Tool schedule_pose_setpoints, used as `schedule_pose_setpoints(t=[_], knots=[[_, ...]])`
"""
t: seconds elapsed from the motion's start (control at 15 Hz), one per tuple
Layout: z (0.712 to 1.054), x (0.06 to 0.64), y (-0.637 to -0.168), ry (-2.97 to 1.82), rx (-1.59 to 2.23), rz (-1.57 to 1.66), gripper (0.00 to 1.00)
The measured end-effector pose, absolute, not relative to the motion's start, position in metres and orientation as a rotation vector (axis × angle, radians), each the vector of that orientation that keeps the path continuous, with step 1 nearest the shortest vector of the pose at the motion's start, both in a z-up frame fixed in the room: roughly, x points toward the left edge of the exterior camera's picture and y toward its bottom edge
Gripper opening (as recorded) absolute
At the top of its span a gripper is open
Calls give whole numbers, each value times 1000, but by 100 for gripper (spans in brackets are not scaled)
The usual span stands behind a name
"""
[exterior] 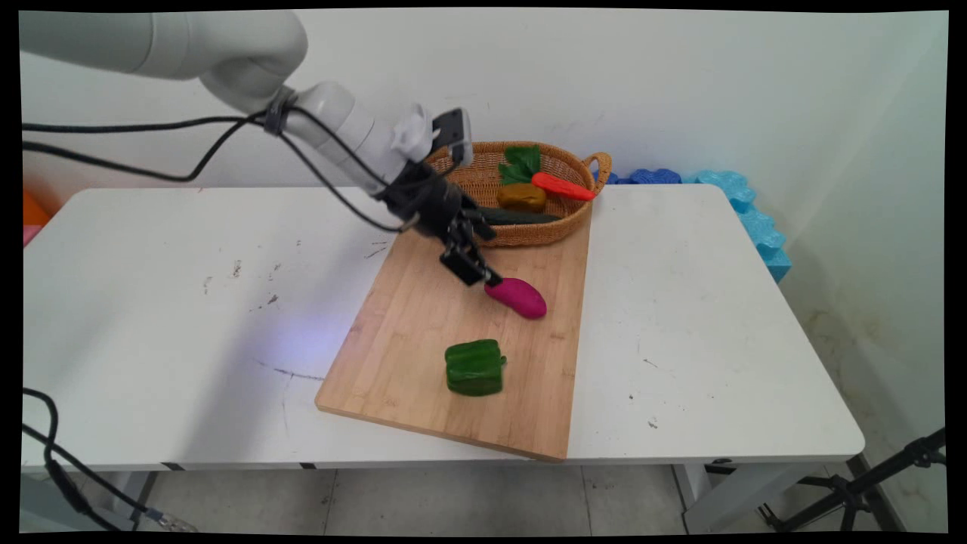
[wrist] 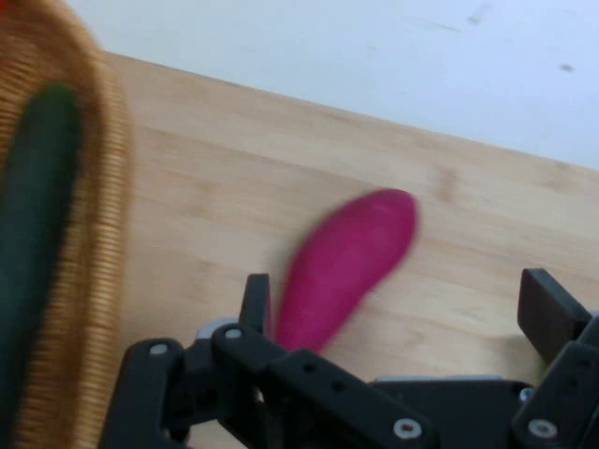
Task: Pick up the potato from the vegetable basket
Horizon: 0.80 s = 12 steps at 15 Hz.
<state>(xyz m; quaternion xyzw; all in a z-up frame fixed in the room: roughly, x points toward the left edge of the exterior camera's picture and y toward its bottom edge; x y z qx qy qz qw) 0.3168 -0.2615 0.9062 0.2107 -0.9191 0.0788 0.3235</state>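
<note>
My gripper hangs above the wooden cutting board, open, its tips lining up in the main view with the left end of a magenta toy vegetable that lies on the board. In the hand view the magenta vegetable lies between the two fingers, close to the left finger, with a wide gap to the right one; I cannot tell if it is touched. A green bell pepper sits on the board nearer the front.
A wicker basket stands at the board's far end, holding a carrot, a brown potato, a cucumber and a leafy green. Blue foam pieces lie at the table's back right.
</note>
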Motion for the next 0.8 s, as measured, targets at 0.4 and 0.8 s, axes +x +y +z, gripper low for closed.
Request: schedule_pose_setpoints(t=[0.4, 0.8], knots=[[916, 328, -319, -2416, 570, 311, 100], [912, 337, -378, -2445, 566, 392, 100]])
